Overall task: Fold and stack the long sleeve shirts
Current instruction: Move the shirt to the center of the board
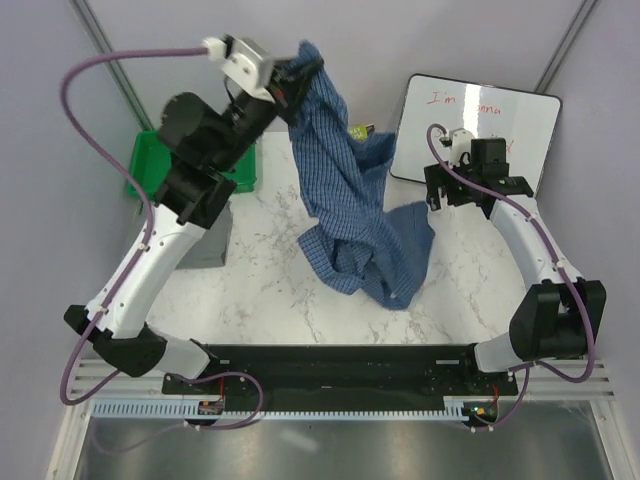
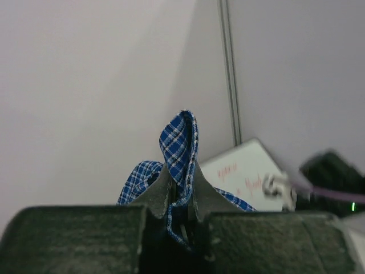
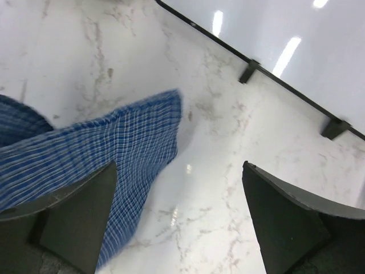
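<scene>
The task is barely begun. Above the table (image 1: 270,290), the blue shirt (image 1: 345,200) hangs unfolded from twelve o'clock, its lower half heaped at centre. A grey slab (image 1: 212,240) at nine o'clock, partly under the left arm, may be the other shirt; nothing is stacked. The left gripper (image 1: 290,80) pinches the blue shirt's top. The right gripper (image 1: 478,190), at two o'clock, gapes empty.

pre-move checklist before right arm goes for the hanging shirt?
1. Left gripper shut on blue checked shirt: ok.
2. Right gripper open: ok.
3. Shirt hangs clear of marble table: not ok, lower part bunched on it.
4. Shirt edge in sight between right fingers: ok.
5. Grey item beside green tray is the second shirt: cannot tell.
</scene>
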You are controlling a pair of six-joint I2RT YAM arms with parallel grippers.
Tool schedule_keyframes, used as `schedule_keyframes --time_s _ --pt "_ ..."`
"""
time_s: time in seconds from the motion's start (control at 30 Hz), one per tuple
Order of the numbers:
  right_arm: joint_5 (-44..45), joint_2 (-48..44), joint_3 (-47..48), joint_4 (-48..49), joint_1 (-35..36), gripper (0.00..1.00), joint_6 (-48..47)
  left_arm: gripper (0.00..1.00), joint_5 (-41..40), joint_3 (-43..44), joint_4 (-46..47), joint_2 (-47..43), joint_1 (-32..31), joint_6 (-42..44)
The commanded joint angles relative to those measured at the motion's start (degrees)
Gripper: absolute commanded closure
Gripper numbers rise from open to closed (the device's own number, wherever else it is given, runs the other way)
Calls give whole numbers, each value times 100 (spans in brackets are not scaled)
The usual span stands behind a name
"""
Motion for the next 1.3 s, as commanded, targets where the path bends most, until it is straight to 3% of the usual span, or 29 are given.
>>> schedule_keyframes --time_s 0.0,0.03,0.07,0.13,0.17,0.2,0.27,0.33,0.47,0.57,0.73,0.83,1.1,1.27 --pt "493 -288 -263 -307 -280 2 -728 98 -536 -2102 -858 -600 -101 433" --pt "484 -262 -254 -490 -298 2 -834 98 -512 -2898 -1034 -661 -180 538" --pt "310 -192 -228 -614 -290 2 -1017 80 -312 -3219 -1497 -706 -242 843" --pt "-76 -121 -97 -1087 -289 2 -1229 54 -301 -3930 -1799 -680 -278 847" --pt "-322 -86 -61 -1238 -298 2 -1282 32 -388 -4065 -1966 -653 -260 699" --pt "-725 -68 -35 -1396 -290 2 -1405 24 -398 -4144 -2272 -549 -225 662" --pt "-1070 -77 -52 -1705 -290 2 -1450 20 -206 -4023 -2686 -399 134 357" --pt "-1449 -121 -157 -1862 -229 2 -1572 14 733 -3812 -3293 -179 947 153" --pt "-1432 -244 -298 -1723 656 2 -1678 11 2139 -3977 -3839 -29 2313 -129" --pt "-1292 -26 -255 -1530 1499 2 -1731 13 2379 -4233 -4155 111 2921 -15" --pt "-1291 730 439 -1258 2442 8 -1626 17 1914 -4575 -4384 392 3150 29" --pt "-1257 1266 1106 -1108 2846 5 -1564 18 2098 -4760 -4428 454 3177 90" --pt "-1186 2620 2670 -677 3489 2 -1256 19 2467 -5024 -4297 998 3493 -498" --pt "-1450 2841 2708 -712 3692 2 -1528 22 2731 -5068 -4060 1306 3502 -665"
